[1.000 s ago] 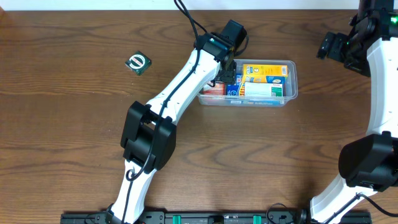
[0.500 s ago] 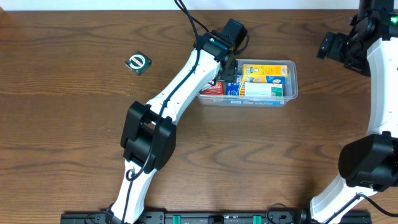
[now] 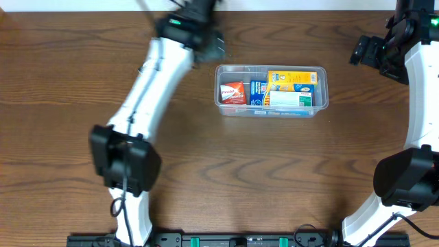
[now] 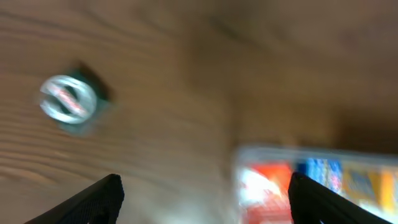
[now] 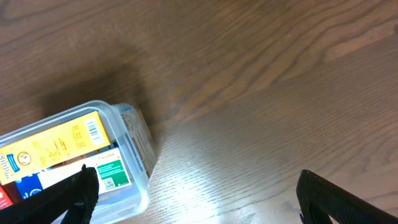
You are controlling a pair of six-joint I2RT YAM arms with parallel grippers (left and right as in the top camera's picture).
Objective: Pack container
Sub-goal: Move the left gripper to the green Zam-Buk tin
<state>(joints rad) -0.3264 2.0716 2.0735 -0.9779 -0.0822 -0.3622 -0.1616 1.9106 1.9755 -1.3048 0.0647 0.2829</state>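
Note:
The container [image 3: 320, 96], a clear plastic tub, stands right of the table's middle. Inside it lie a red box [image 3: 233, 92], a blue box [image 3: 258, 89], a yellow box [image 3: 293, 79] and a white-and-green box [image 3: 291, 101]. My left gripper [image 3: 209, 44] is motion-blurred, just left of the tub's far left corner. In the left wrist view it [image 4: 205, 199] is open and empty over bare wood, with the container [image 4: 249, 158] to its right. My right gripper [image 5: 196, 193] hangs open at the far right, apart from the container [image 5: 140, 155].
A small dark green square item with a round white-and-red top [image 4: 68, 102] lies on the wood left of the tub; the left arm [image 3: 147, 89] hides it from overhead. The right arm [image 3: 418, 89] stands along the right edge.
My left gripper has come out of the container's left end and swung left and back. The red box now lies uncovered in the tub. The right arm has not moved.

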